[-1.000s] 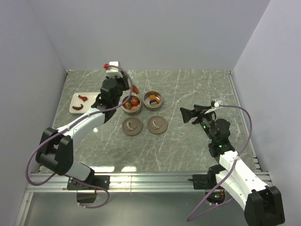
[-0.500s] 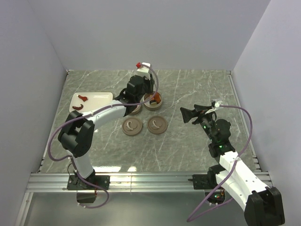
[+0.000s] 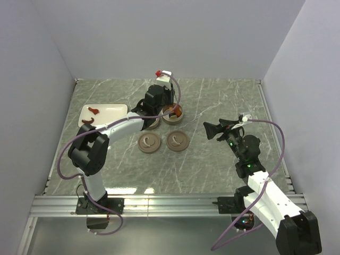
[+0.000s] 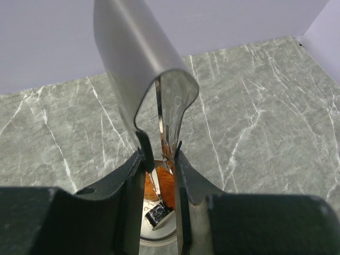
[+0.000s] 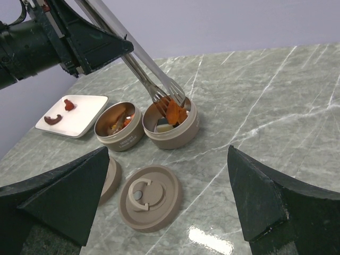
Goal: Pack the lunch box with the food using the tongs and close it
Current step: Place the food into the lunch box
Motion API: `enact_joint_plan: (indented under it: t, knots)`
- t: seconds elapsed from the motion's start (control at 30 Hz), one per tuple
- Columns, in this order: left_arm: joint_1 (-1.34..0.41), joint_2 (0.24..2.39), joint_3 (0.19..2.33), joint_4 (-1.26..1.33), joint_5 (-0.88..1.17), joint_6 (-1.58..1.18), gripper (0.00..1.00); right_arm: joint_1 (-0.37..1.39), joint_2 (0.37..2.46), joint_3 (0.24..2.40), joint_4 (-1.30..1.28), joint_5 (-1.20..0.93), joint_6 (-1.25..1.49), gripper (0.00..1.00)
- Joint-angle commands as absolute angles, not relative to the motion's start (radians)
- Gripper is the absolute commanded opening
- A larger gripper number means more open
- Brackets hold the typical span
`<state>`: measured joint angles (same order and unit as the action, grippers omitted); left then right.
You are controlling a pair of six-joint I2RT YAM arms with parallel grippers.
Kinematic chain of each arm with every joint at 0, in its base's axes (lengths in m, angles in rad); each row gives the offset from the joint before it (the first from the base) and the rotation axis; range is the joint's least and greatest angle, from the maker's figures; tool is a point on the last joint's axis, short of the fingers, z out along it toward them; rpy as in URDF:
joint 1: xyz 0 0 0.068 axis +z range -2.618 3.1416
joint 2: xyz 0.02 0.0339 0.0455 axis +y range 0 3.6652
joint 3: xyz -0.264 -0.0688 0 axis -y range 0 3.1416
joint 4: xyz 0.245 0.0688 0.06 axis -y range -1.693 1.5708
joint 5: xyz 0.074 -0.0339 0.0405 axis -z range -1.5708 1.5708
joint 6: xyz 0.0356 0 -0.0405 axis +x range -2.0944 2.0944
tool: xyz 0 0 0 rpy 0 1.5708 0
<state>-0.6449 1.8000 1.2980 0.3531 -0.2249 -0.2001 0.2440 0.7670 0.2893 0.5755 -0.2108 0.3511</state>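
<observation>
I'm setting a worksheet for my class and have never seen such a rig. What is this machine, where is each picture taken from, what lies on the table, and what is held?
Two robot arms stand at the edge of a grey table. One picture looks down from above; the other two come from a camera on each wrist. The left pincer grips metal tongs, which pinch an orange piece of food at an open tin. Beside it lie a second open tin, two lids and a white plate with red pieces. The right pincer is open and empty.

tongs (image 5: 139, 62) fill one tin (image 5: 183, 134), lids (image 5: 150, 197) beside
</observation>
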Motion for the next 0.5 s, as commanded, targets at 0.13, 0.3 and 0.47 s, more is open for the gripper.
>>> enact_joint_plan:
  t: [0.13,0.3,0.47]
  knots:
    - [-0.646,1.81,1.347,0.405,-0.19,-0.206,0.24,0.238,0.759,0.29,0.609,-0.213,0.356,0.99]
    - [-0.647,1.807,1.344,0.399,-0.195,-0.212,0.41,0.238,0.761,0.291,0.611,-0.213,0.356,0.99]
    - [-0.647,1.799,1.339,0.397,-0.202,-0.218,0.49,0.238,0.762,0.29,0.611,-0.213,0.354,0.99]
